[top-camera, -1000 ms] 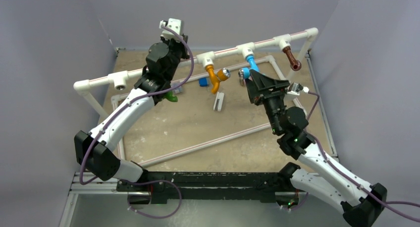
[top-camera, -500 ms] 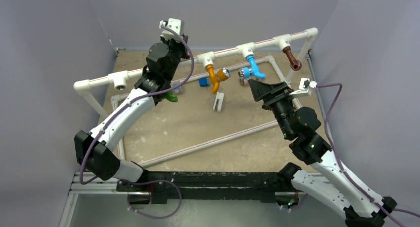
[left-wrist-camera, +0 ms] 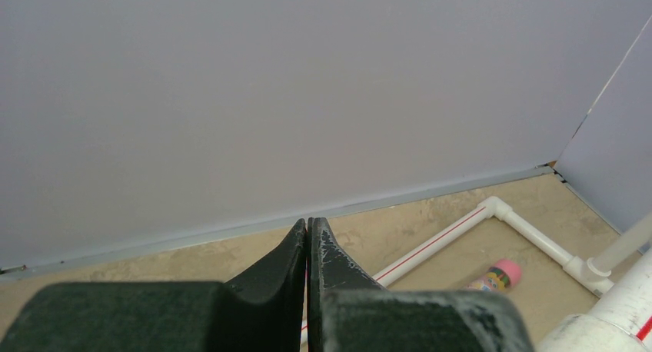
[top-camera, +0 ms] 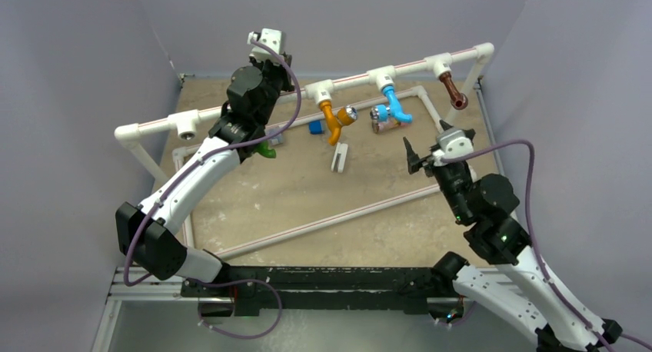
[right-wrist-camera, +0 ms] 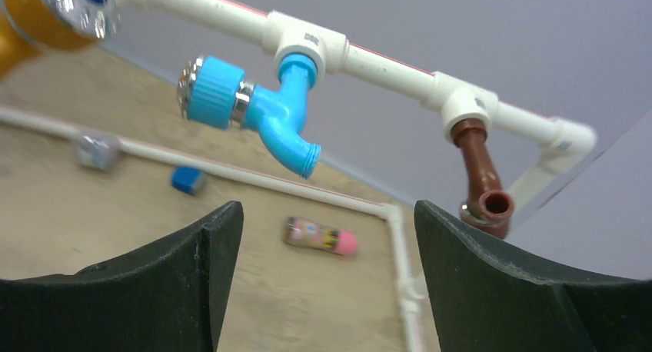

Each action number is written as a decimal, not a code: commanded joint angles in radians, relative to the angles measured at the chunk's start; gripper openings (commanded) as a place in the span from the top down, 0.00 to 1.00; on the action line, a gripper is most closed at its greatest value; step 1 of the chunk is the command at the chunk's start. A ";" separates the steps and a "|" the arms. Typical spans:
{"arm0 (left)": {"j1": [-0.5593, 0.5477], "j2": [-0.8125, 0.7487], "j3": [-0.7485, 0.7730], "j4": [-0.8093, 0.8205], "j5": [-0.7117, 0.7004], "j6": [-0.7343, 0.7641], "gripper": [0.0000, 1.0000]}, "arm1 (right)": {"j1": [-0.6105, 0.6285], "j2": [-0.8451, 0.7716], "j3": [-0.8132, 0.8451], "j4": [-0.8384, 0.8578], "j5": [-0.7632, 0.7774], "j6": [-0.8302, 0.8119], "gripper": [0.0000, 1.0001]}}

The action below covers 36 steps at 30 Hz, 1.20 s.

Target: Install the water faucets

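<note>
Along the raised white plastic pipe rail [top-camera: 354, 79] at the back of the tan desk [top-camera: 307, 190], three curved taps hang from tee fittings: an orange plastic faucet [top-camera: 332, 121] with a silver knob, a blue plastic faucet [right-wrist-camera: 265, 117] with a ribbed blue knob, and a brown plastic faucet [right-wrist-camera: 480, 175] nearest the rail's right corner. The right claw [right-wrist-camera: 327, 214] stands wide open and holds nothing. In its wrist view the blue faucet sits above the gap between the two fingers, clear of both, while the brown faucet's spout hangs above the right-hand finger without touching it. From above, this claw is on the near side of the rail, between the blue and brown faucets and apart from each.

A green plastic faucet [top-camera: 265, 148] lies on the desk, partly hidden under the left arm. The left claw [left-wrist-camera: 307, 225] is closed, fingertips pressed together with nothing between them, pointing at the rear wall.

A brown cylinder with a pink cap [right-wrist-camera: 319, 237] and a small blue cube [top-camera: 315, 127] lie on the desk under the rail.
</note>
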 commanded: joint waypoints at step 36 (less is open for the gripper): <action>-0.035 0.119 -0.118 -0.333 0.056 0.063 1.00 | 0.043 0.347 -0.128 0.614 -0.078 -1.310 0.32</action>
